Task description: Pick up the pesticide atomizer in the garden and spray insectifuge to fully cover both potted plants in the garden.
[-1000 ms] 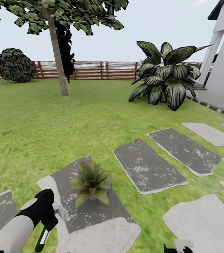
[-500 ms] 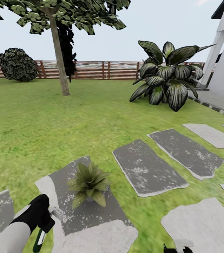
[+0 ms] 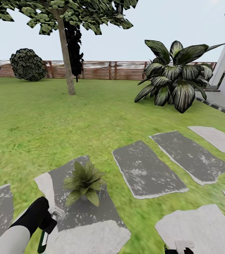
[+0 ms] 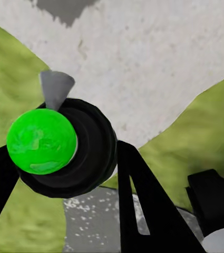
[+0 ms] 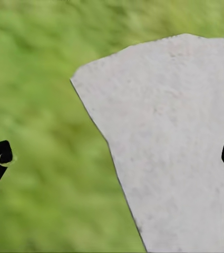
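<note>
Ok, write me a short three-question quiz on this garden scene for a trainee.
1. True or false: the potted plant stands on the grass.
2. Fill in: the right tool is ___ (open or shut).
3. The pesticide atomizer is: A. gripped in the left tool; B. gripped in the right tool; C. lying on the lawn.

Key: 1 false, it stands on a stepping slab; 2 open; 3 A.
</note>
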